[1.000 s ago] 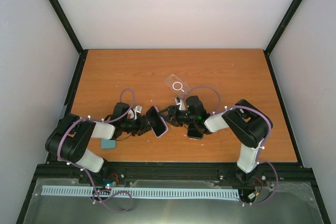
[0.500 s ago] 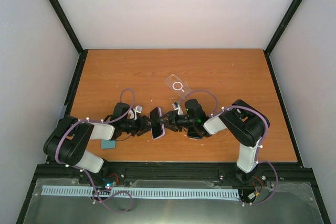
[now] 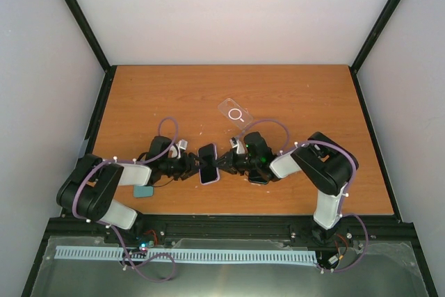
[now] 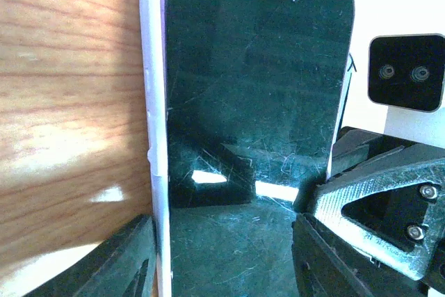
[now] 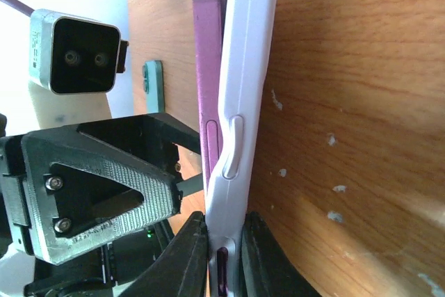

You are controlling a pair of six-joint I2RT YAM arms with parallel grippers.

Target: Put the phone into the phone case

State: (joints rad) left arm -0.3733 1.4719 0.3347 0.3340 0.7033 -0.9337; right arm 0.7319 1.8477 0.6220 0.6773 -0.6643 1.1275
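Observation:
A phone [image 3: 208,163] with a dark screen [image 4: 250,102] is between both grippers just above the table. A white case [image 5: 249,67] lies along its purple edge [image 5: 207,53]; the case's white rim shows in the left wrist view [image 4: 154,102]. My left gripper [image 3: 197,166] [image 4: 226,241] is part open at the phone. My right gripper [image 3: 222,163] [image 5: 224,234] is shut on the case's edge, pinching case and phone together. A clear case with a ring mark [image 3: 235,112] lies on the table behind the grippers.
A second dark phone [image 3: 259,177] lies under my right arm. A small teal object [image 3: 143,191] lies by my left arm and also shows in the right wrist view [image 5: 153,78]. The wooden table [image 3: 299,95] has black rails at its edges.
The phone has turned from tilted to nearly square-on at my left gripper. My right gripper has moved down and shut on its edge.

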